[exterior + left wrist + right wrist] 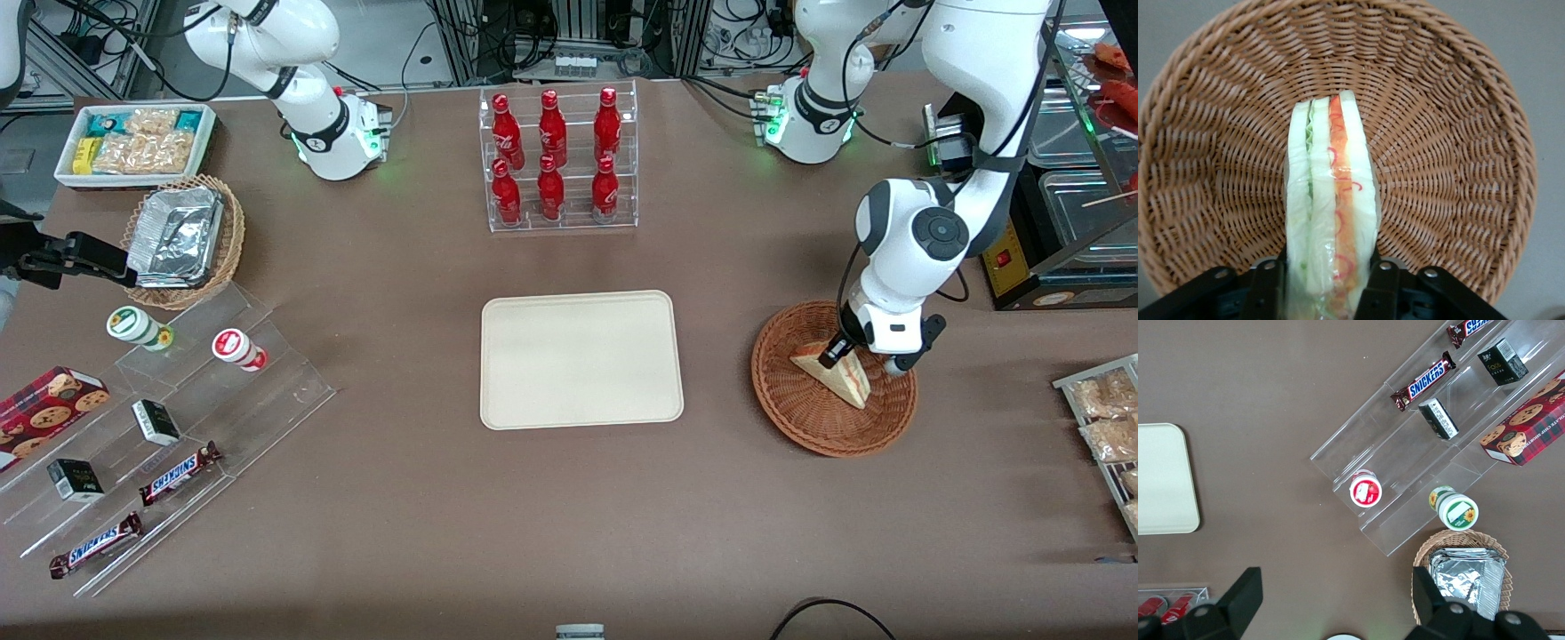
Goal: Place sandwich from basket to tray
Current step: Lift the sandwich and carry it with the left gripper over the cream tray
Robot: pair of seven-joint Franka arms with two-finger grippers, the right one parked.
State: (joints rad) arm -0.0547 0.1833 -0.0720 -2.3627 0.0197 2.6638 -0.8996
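your gripper (839, 353) is down in the basket (805, 425) | fingers (1265, 293) clamped either side of the sandwich (1331, 220) | tray (580, 360) sits well apart

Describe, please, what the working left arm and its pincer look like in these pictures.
The left arm is glossy white, built of rounded segments with dark grey round joint caps and black bands. Black cables run along it, and its base glows green. Its pincer, down in the basket, has a white body with two slim black fingers that show round screw heads in the wrist view.
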